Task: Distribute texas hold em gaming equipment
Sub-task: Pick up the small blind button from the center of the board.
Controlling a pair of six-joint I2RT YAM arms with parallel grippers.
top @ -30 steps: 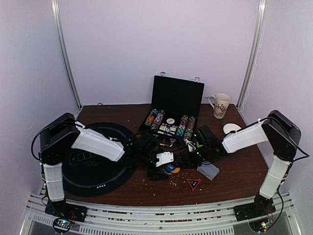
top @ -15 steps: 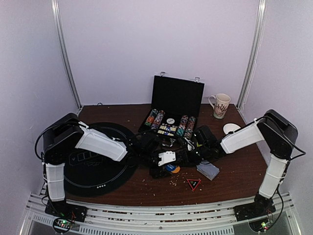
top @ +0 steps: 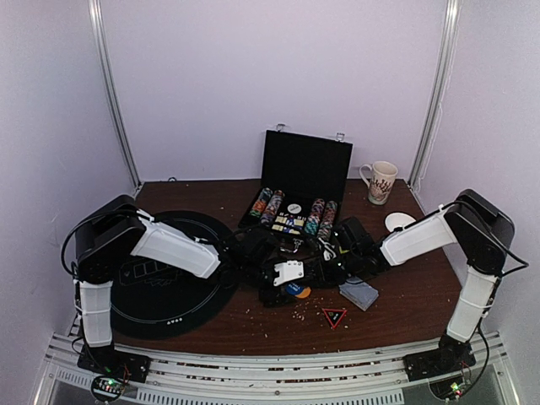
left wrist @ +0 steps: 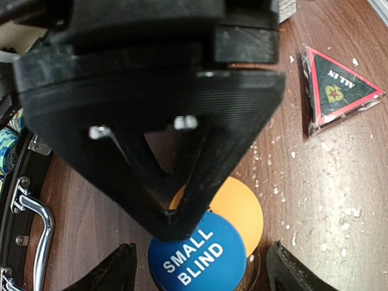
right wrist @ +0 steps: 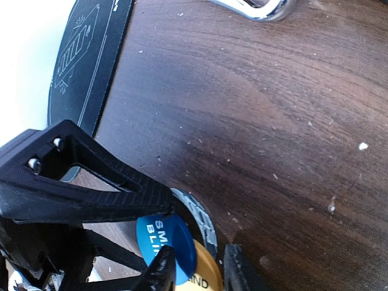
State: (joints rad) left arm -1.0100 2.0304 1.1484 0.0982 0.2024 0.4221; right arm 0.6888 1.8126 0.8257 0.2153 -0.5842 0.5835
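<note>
Two button discs lie stacked near the middle of the table (top: 422, 295): a blue disc (left wrist: 197, 259) lettered SMALL BLIND rests on an orange disc (left wrist: 245, 209), which peeks out at its 1 o'clock in the left wrist view. In the right wrist view we see a ribbed grey disc (right wrist: 203, 221) under them.

The left gripper (left wrist: 200, 270) is released, its fingers (left wrist: 118, 273) spread wide on either side of the blue disc and clear of it. The right gripper (right wrist: 197, 273) has its fingertips (right wrist: 162, 270) narrowly apart around the discs' edge; we cannot tell whether they pinch it.

From above, the grey-blue deck (top: 359, 294) lies at 3 o'clock of the discs and a triangular ALL IN marker (top: 334, 317) at 5 o'clock. The open case (top: 305, 164) with its chips (top: 321, 218) is at 12 o'clock, the round black mat (top: 160, 291) at 9 o'clock, and the mug (top: 381, 181) at 1 o'clock near the far wall.
</note>
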